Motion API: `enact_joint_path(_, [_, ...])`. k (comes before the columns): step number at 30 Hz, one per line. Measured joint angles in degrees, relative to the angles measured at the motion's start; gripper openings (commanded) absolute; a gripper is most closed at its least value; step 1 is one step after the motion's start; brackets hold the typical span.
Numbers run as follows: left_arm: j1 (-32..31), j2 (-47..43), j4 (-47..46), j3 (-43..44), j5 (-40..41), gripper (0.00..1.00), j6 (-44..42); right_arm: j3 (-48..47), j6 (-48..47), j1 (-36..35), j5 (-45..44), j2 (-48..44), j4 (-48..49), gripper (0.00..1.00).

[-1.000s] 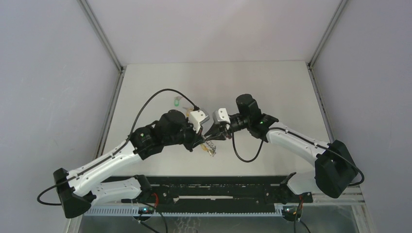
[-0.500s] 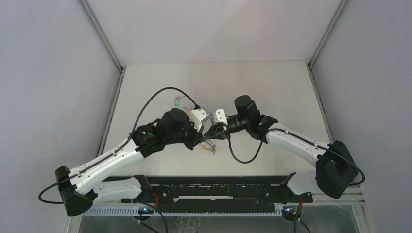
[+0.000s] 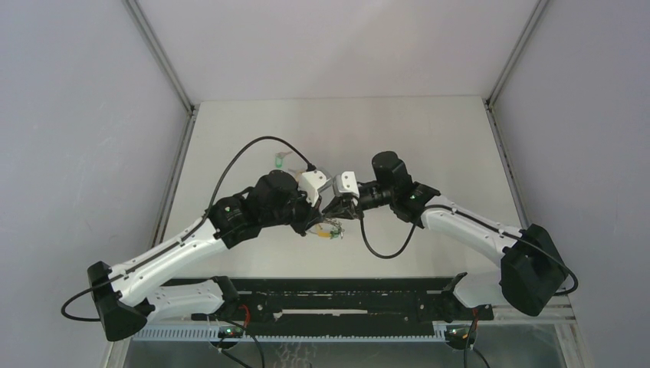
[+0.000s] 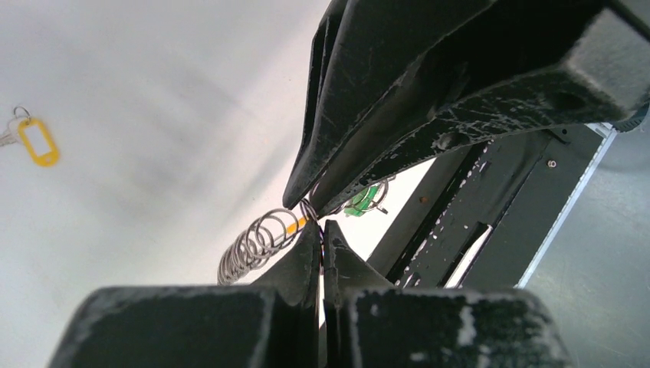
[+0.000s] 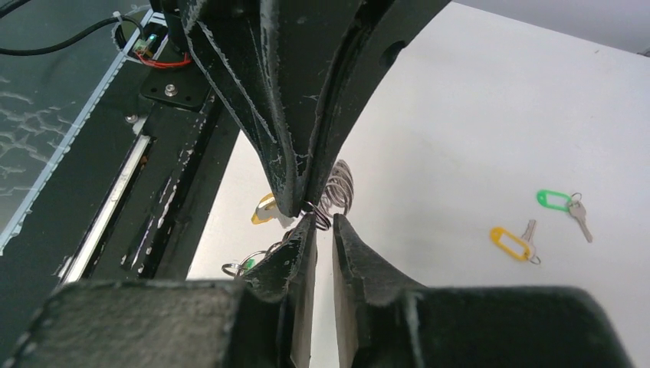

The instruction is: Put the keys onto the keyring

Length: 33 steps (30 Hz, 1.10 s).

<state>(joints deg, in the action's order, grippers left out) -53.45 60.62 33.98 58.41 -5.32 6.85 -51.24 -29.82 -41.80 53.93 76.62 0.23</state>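
At centre, left gripper clamps the coiled keyring; right gripper has its jaws nearly meeting at it, grip unclear. Next move likely needs the green-tagged key, loose at eleven o'clock.

keyring: shiny metal | key tags: glossy plastic | right pincer fingers: scuffed matt

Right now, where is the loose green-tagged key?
The green-tagged key lies on the table, right side of the right wrist view, beside the yellow-tagged key.
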Motion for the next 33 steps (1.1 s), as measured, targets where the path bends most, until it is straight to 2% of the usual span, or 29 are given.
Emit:
enact_joint_path(15, [-0.2,-1.3,-0.3,0.0,-1.5,0.00,-1.1,2.0,1.2,1.2,5.5,-3.2,6.5,0.16])
enact_joint_path(33, [-0.3,-1.8,-0.3,0.0,-4.2,0.00,-2.3,2.0,-2.4,1.2,6.7,-2.8,1.9,0.12])
